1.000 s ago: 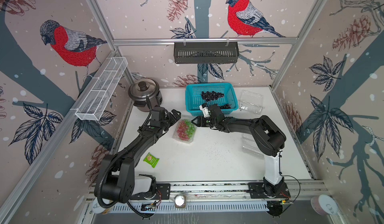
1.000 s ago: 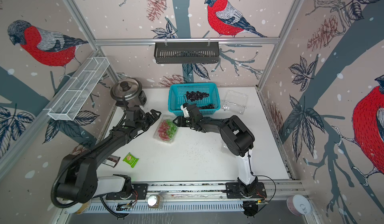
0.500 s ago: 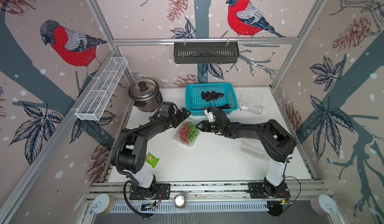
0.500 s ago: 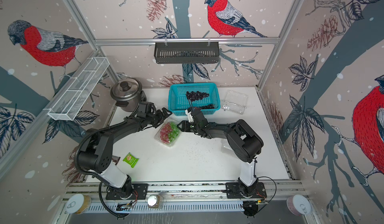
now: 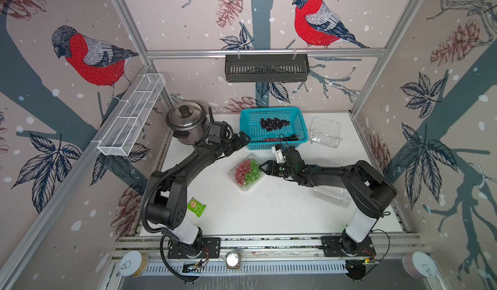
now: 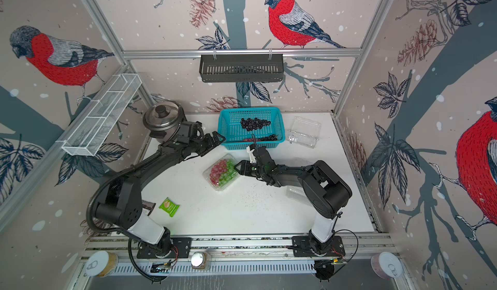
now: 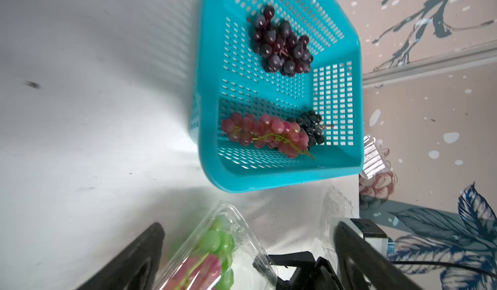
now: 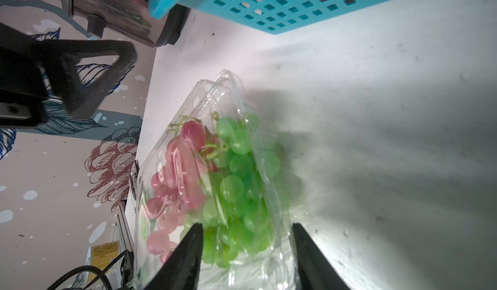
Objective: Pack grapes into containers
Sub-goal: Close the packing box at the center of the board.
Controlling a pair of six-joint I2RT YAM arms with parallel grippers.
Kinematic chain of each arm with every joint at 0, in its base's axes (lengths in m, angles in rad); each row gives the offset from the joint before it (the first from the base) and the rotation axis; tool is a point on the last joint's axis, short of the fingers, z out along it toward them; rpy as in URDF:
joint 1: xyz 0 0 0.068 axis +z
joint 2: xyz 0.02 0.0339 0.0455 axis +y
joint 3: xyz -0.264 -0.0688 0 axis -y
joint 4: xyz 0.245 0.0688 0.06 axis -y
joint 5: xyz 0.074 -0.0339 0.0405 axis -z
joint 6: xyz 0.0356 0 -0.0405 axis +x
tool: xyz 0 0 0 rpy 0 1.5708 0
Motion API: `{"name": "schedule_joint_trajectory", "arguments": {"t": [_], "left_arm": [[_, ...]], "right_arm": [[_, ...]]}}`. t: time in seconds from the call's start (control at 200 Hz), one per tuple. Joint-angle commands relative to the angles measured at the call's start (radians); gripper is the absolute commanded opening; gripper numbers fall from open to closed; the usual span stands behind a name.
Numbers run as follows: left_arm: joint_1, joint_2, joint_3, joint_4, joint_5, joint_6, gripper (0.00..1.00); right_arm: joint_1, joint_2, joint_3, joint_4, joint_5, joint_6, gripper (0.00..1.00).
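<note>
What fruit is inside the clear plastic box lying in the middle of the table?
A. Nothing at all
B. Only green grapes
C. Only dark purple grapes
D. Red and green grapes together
D: through the clear container, red grapes and green grapes lie side by side; the dark bunches are in the teal basket.

In both top views the basket point(image 5: 273, 128) sits at upper centre of the table point(image 5: 269, 210), with the rice cooker point(image 5: 186, 122) to its left and an empty clamshell point(image 5: 324, 132) to its right. Three grape bunches point(image 7: 281, 42) lie in the basket. Below it, mid-frame, a closed clamshell point(image 5: 246, 171) holds two more bunches. Another clamshell point(image 5: 332, 196) lies at right, partly under the right arm. A snack packet point(image 5: 196, 207) lies at lower left. A wire shelf point(image 5: 131, 115) hangs on the left wall, a slotted rack point(image 5: 266, 68) on the back wall.
</note>
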Motion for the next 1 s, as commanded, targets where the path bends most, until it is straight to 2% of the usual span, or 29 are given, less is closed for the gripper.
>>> {"name": "schedule_joint_trajectory", "arguments": {"t": [0.0,0.085,0.27,0.68,0.9,0.996], "left_arm": [[-0.012,-0.067,-0.041,-0.005,0.023,-0.016,0.98],[-0.055,-0.092,-0.116,0.121,0.097,-0.094,0.98],[-0.139,-0.094,-0.2,0.204,0.079,-0.15,0.98],[-0.153,-0.106,-0.264,0.215,0.062,-0.159,0.98],[-0.154,-0.122,-0.281,0.216,0.053,-0.162,0.98],[-0.154,-0.131,-0.289,0.22,0.048,-0.165,0.98]], "right_arm": [[0.0,-0.013,-0.013,0.021,-0.002,0.016,0.53],[-0.004,-0.027,-0.026,0.037,-0.007,0.018,0.53],[-0.02,-0.047,-0.049,0.073,-0.036,0.027,0.53],[-0.076,-0.122,-0.16,0.188,-0.089,0.061,0.57],[-0.114,-0.11,-0.232,0.288,-0.145,0.117,0.48],[-0.114,-0.095,-0.239,0.314,-0.155,0.128,0.47]]}}
